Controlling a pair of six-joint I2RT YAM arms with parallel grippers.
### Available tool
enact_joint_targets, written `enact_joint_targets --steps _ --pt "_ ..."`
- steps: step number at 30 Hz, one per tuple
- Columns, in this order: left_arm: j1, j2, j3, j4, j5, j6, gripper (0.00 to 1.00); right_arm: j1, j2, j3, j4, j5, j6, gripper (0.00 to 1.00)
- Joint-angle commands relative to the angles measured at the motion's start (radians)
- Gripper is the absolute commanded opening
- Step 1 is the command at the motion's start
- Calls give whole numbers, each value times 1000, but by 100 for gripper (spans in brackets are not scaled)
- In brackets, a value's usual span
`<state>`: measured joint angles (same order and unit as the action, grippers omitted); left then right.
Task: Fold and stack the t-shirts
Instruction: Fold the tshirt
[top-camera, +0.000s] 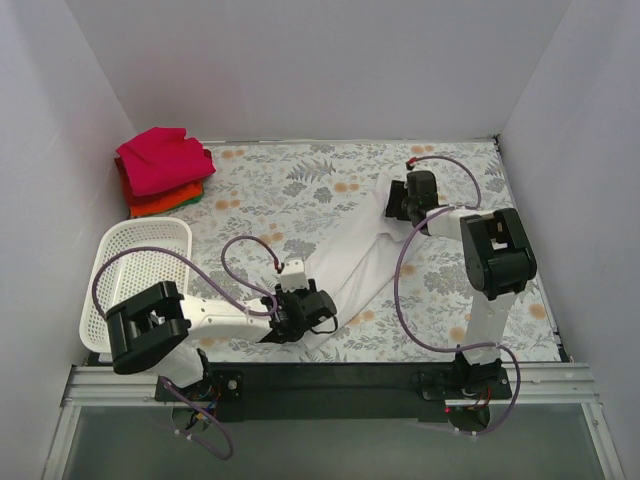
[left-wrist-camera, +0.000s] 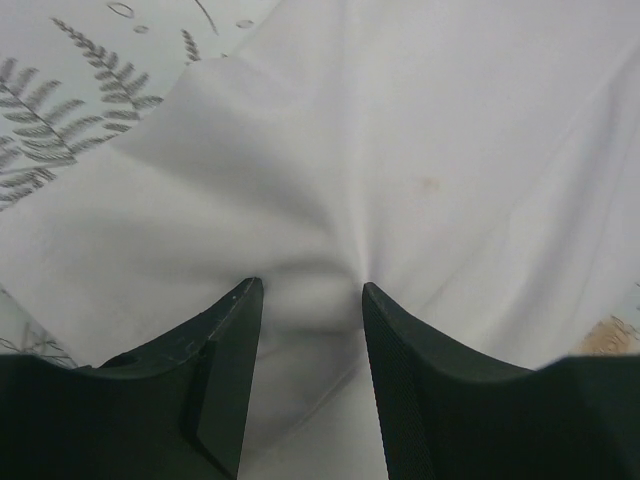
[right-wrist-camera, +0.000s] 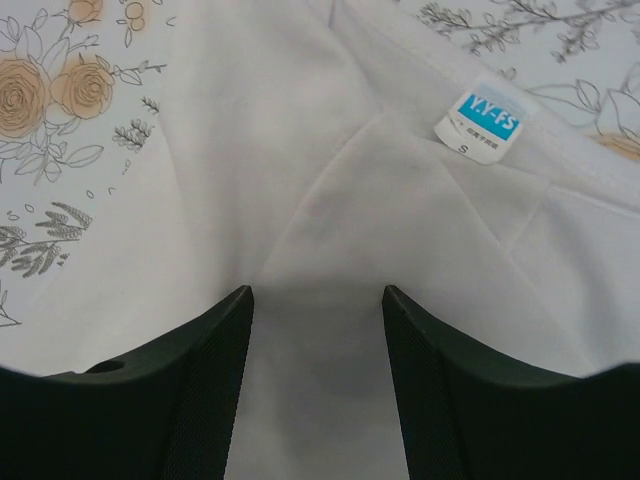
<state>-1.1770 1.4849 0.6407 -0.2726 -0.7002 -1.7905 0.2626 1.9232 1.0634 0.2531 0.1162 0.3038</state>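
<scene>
The white t-shirt (top-camera: 365, 262) lies stretched in a long diagonal band across the floral table cloth. My left gripper (top-camera: 305, 314) presses on its near end; in the left wrist view the gripper (left-wrist-camera: 307, 292) is open, with a ridge of white t-shirt (left-wrist-camera: 420, 150) bunched between the fingers. My right gripper (top-camera: 398, 203) sits on the far end by the collar. It (right-wrist-camera: 317, 297) is open over flat white t-shirt (right-wrist-camera: 300, 150), near the blue size label (right-wrist-camera: 480, 118). Folded magenta-pink (top-camera: 160, 158), red-orange (top-camera: 158, 203) and green (top-camera: 198, 196) shirts are stacked at the back left.
A white mesh basket (top-camera: 140, 268) stands at the left, close to the left arm. White walls close in the table on three sides. Purple cables loop over both arms.
</scene>
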Motion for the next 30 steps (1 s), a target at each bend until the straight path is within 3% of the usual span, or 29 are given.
enact_joint_targets --steps 1,5,11,17,22,30 --pt "-84 60 -13 -54 182 -125 42 24 94 110 -92 -56 -17 50" --pt "-162 77 34 -50 196 -145 42 52 171 268 -136 -84 -49 50" --pt "-196 55 34 55 228 -89 42 79 318 541 -221 -154 -81 50" --pt "-197 -23 13 119 191 -29 42 93 333 639 -229 -228 -118 51" --pt "-196 -112 54 96 65 49 43 113 97 465 -183 -178 -169 53" --pt "-184 -134 51 96 79 95 45 158 -255 23 -94 -121 -132 54"
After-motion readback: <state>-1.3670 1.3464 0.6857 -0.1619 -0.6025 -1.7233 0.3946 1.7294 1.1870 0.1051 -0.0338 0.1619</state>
